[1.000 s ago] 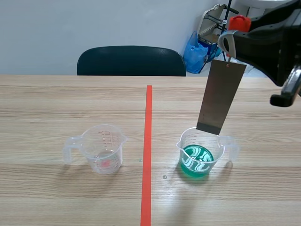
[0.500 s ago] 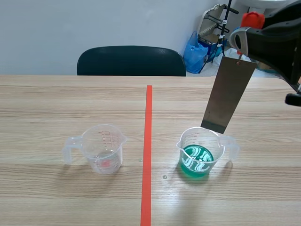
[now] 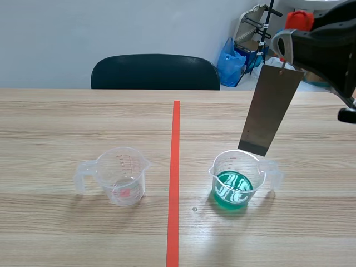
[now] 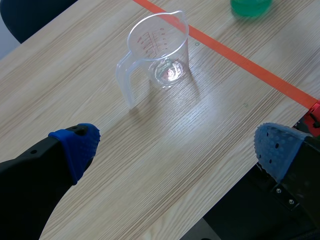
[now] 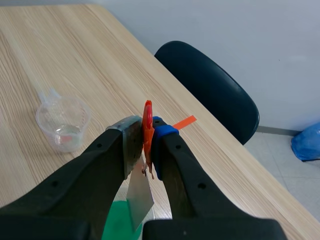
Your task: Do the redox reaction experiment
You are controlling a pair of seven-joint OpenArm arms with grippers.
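A grey metal plate [image 3: 270, 108] hangs upright from a red clip [image 3: 299, 19], its lower edge just above the rim of a clear beaker holding green liquid [image 3: 239, 181]. My right gripper [image 3: 286, 44] is shut on that clip, high over the table's right half. In the right wrist view the red clip [image 5: 148, 125] is pinched between the fingers, with the plate [image 5: 140, 192] dangling under them over the green liquid [image 5: 117, 220]. A nearly empty clear beaker [image 3: 121, 175] stands left of the tape line. My left gripper [image 4: 175, 145] is open above the table edge, short of that beaker [image 4: 160, 50].
A black chair [image 3: 156, 71] stands behind the table's far edge, and a blue bag [image 3: 231, 61] lies on the floor beyond it. An orange-red tape line [image 3: 174, 178] runs down the table between the two beakers.
The right arm has carried the plate very slightly to the right and upward; its lower edge still hangs over the beaker's rim. Both beakers have stayed put.
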